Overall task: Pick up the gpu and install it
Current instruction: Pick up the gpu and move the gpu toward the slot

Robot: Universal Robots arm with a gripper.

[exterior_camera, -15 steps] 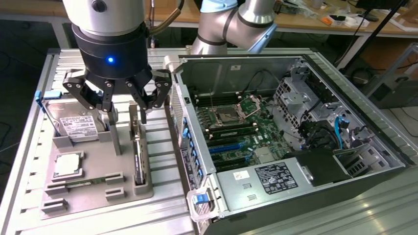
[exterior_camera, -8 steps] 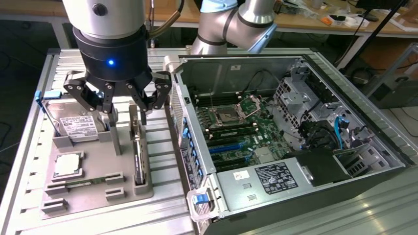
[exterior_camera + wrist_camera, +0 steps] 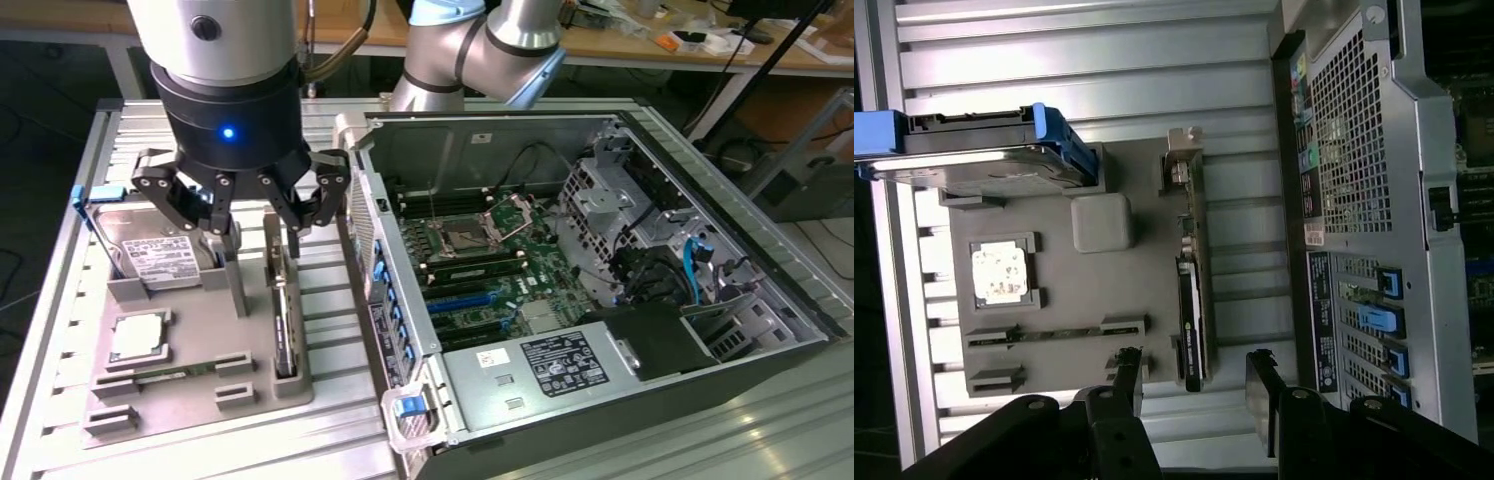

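Observation:
The gpu (image 3: pixel 283 320) is a thin dark card standing on its long edge in a slot at the grey tray's (image 3: pixel 187 405) side nearest the computer. In the wrist view the gpu (image 3: pixel 1192 310) carries its pale metal bracket at the end far from the camera. My gripper (image 3: pixel 260 228) hangs open above the card, away from its bracket end, with one finger on each side of its line. In the wrist view my gripper (image 3: pixel 1196 385) has its dark fingers (image 3: pixel 1264 385) spread wide, nothing between them, and the card's near end lies in the gap.
The tray (image 3: pixel 1054 360) also holds a silver hard drive (image 3: pixel 158 255) with blue rails, a processor chip (image 3: pixel 138 335), a narrow memory stick (image 3: pixel 167 375) and a grey post (image 3: pixel 238 280). The open computer case (image 3: pixel 561 280) lies at the exterior view's right, motherboard and blue slots (image 3: pixel 461 292) exposed.

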